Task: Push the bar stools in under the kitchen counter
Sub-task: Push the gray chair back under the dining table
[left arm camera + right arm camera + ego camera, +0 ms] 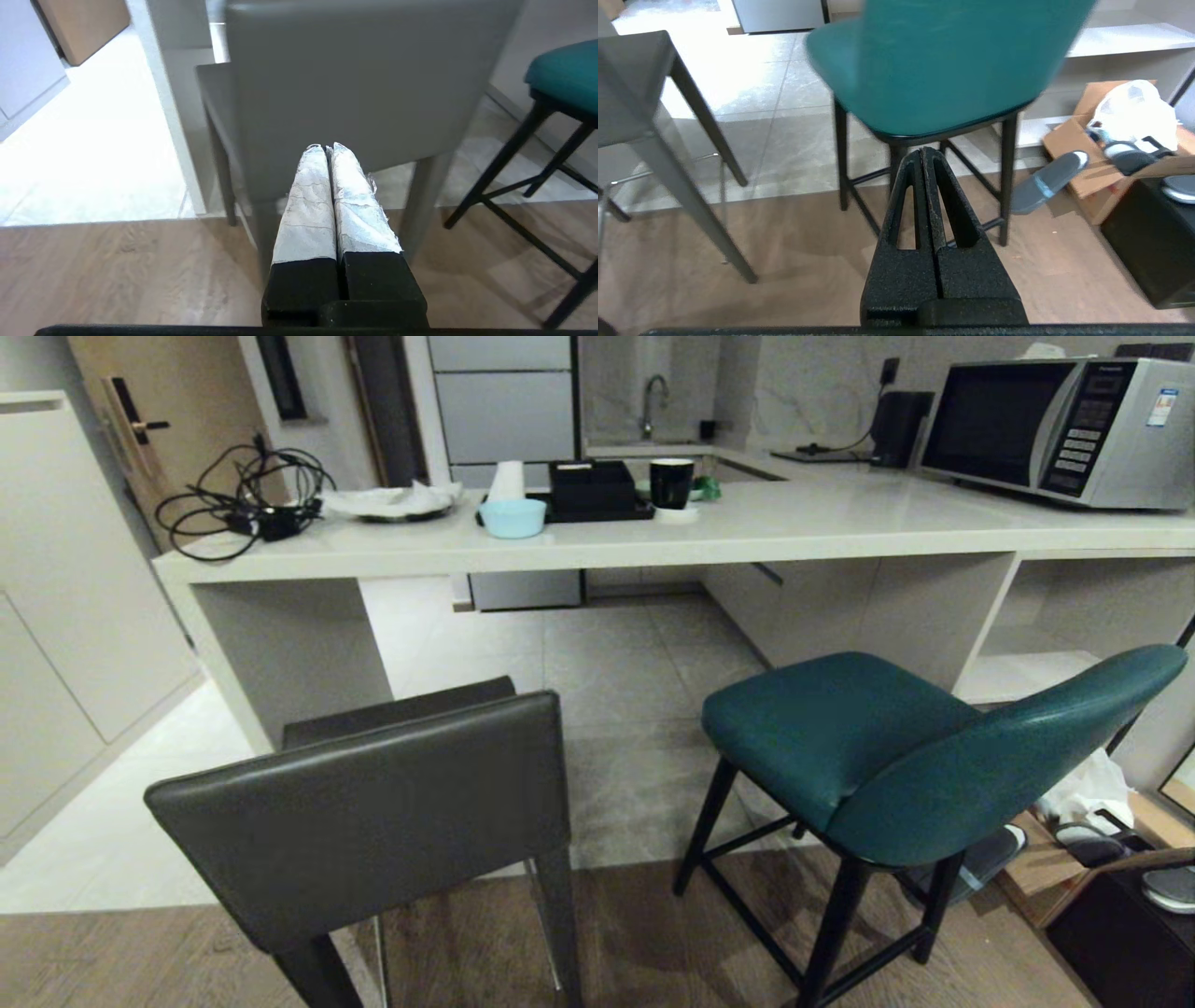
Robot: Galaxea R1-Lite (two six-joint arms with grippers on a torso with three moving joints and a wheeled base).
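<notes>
Both my left gripper (327, 148) and right gripper (923, 151) are pressed together, so pushing the grey stool (373, 803) up high could just tip it into the desk (579, 546).

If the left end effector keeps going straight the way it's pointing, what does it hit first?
Most likely the back of the grey stool. The shut left end effector points right at it, though the gap between them is hard to judge.

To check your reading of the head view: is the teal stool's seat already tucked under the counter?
No. The teal stool stands out in front of the kitchen counter, its whole seat uncovered.
</notes>
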